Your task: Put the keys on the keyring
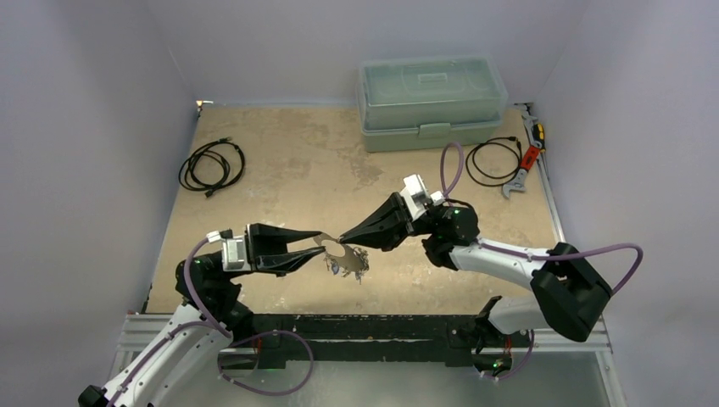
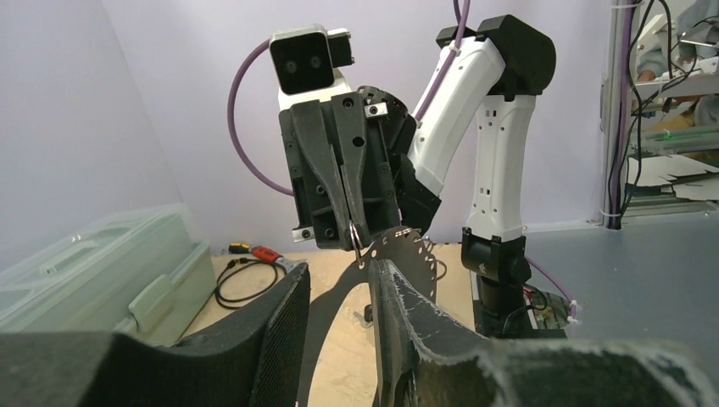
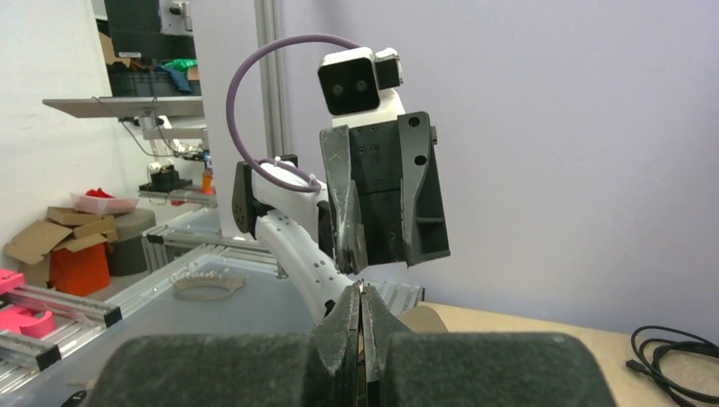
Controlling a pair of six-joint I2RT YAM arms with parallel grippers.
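We see the keyring [image 1: 333, 245] held above the desk [image 1: 288, 170] near its front middle, between the two grippers. Its long axis runs slantwise, from back left to front right. It is a thin grey hoop, and the keys [image 1: 353, 265] hang in a silvery bunch under its right part; we cannot tell their colours. The right gripper [image 1: 343, 237] is pinched closed on the keyring's back edge, near its middle. The left gripper [image 1: 320, 247] has its jaws partly apart at the left end.

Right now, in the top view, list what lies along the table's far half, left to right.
coiled black cable → clear lidded box → second black cable → red-handled wrench
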